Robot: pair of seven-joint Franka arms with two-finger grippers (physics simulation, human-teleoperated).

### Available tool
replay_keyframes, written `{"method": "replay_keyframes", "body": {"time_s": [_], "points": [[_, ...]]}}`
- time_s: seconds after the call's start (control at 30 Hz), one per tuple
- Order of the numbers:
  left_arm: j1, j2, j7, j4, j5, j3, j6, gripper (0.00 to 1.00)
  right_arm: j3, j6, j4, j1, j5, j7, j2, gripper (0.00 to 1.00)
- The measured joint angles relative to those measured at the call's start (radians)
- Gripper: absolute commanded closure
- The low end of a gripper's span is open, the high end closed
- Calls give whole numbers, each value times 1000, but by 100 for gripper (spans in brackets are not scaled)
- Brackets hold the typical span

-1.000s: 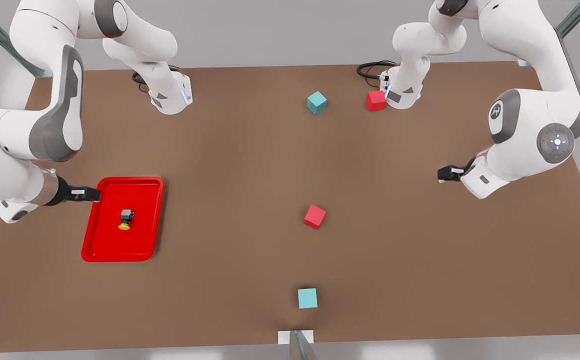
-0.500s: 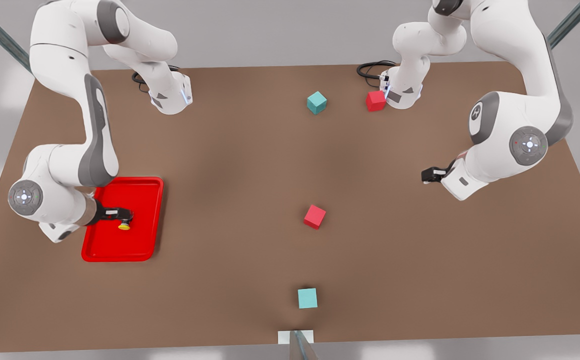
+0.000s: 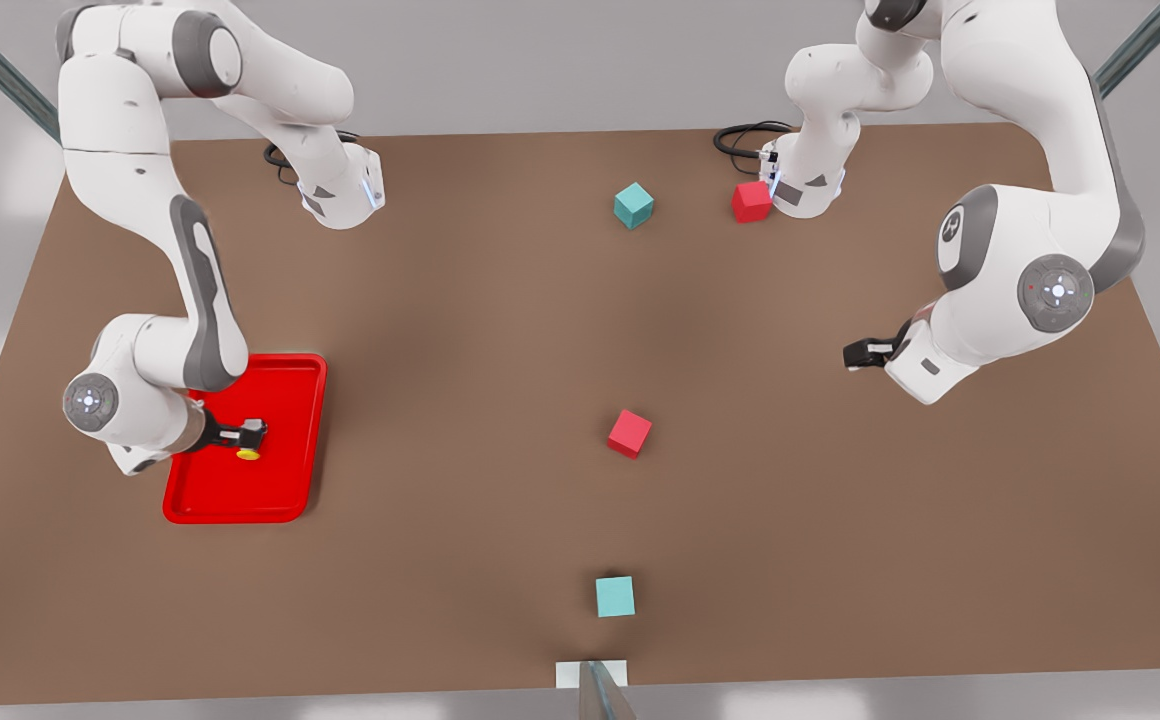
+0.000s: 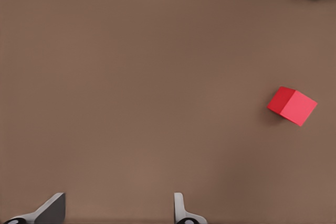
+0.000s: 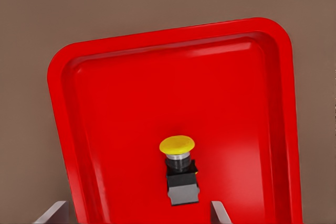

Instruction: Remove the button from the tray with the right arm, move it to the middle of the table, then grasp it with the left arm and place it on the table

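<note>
The task is only beginning: the button (image 5: 180,169) is lying on its side inside the tray (image 3: 295,375), not yet lifted, and the right claw (image 3: 252,436) is hanging over it with its fingers (image 5: 52,212) spread wide, the grey body not yet between them, so the carry to mid-bench and the handover are all remaining. The left claw (image 3: 855,354) is waiting open above bare bench (image 4: 131,77) at the front view's right, near a red cube (image 4: 292,106). Against the earlier frames, the right arm has been swinging in from the tray's edge and dropping onto the button, while the left arm has crept slightly inward.
</note>
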Motion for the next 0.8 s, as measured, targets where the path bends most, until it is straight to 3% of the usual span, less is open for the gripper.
{"method": "replay_keyframes", "body": {"time_s": [0.1,0.23,0.3,0.8], "points": [[0,0,-8,0,0,0,1,0,23,55,-79,-17,-5,-2,-31,0],[-10,8,-18,2,19,-1,5,0,176,111,-167,-128,-66,-6,-73,0],[-15,10,-23,1,26,-2,7,0,203,130,-174,-158,-100,-8,-66,0],[-30,51,-47,0,42,-2,20,0,213,239,-266,-260,-221,-57,-23,0]]}}
